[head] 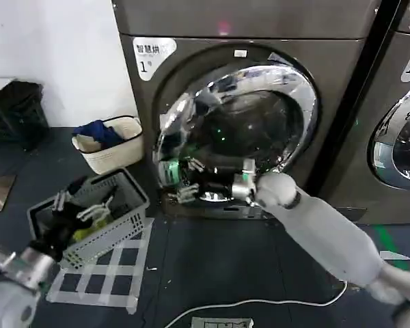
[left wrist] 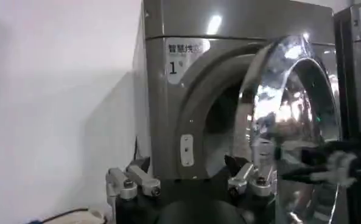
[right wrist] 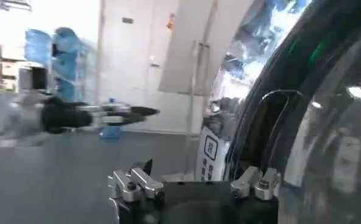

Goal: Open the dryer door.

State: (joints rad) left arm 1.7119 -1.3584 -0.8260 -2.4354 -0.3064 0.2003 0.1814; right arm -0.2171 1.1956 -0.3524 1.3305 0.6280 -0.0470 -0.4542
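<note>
1. Dryer door [head: 236, 130] swung partly out from the machine front [head: 191, 61], chrome ring catching reflections, gap showing on its free edge.
2. Right gripper [head: 242, 186] at the door's lower rim, fingers apparently spread; contact hard to judge.
3. Left gripper [head: 68, 212] parked low over the grey basket [head: 123, 198], fingers spread, well apart from the door.
4. Open dark floor [head: 212, 266] before the machine.

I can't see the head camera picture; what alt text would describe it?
The dryer door, chrome-ringed, stands partly swung out from a grey machine, with the right gripper at its lower edge. The left gripper hangs over a grey basket on the floor.
</note>
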